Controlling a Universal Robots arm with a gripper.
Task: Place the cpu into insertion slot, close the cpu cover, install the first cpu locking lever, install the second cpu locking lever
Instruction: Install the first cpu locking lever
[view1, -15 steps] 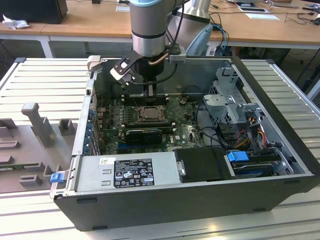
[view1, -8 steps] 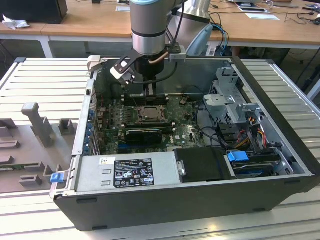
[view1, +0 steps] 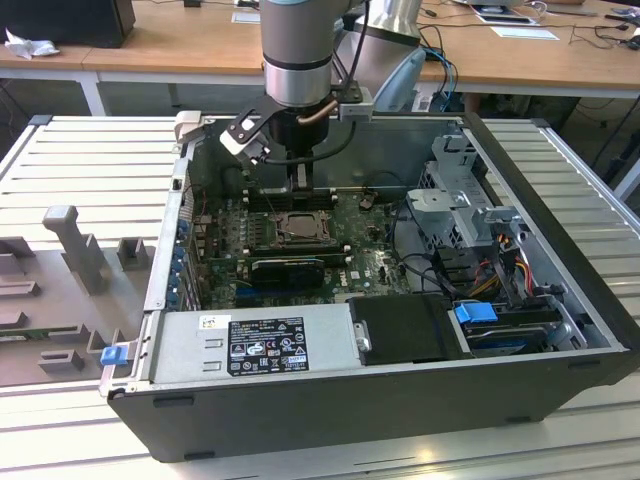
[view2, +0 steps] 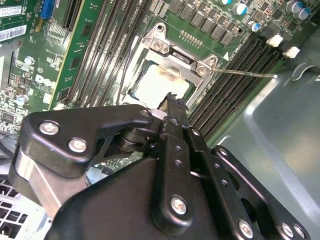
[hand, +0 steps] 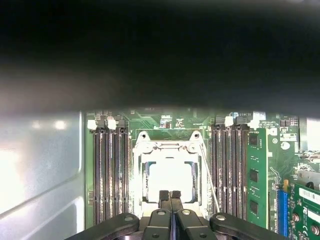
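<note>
Cpu (view2: 156, 86): lying flat in the insertion slot (view1: 298, 229), showing pale through the window of the cpu cover (view2: 176, 54). Gripper (view2: 172, 100): hovering just above the socket's edge, fingers (hand: 164, 196) pressed together, carrying nothing. Likely handling as light, stiff and fragile, so gripping by its edges only.

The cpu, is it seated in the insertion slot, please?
In: the cpu lies flat inside the insertion slot, grey metal rim around it.

An open computer case (view1: 400, 400) sits on the bench (view1: 90, 150), a grey moulded tray (view1: 60, 290) at its nine o'clock.
</note>
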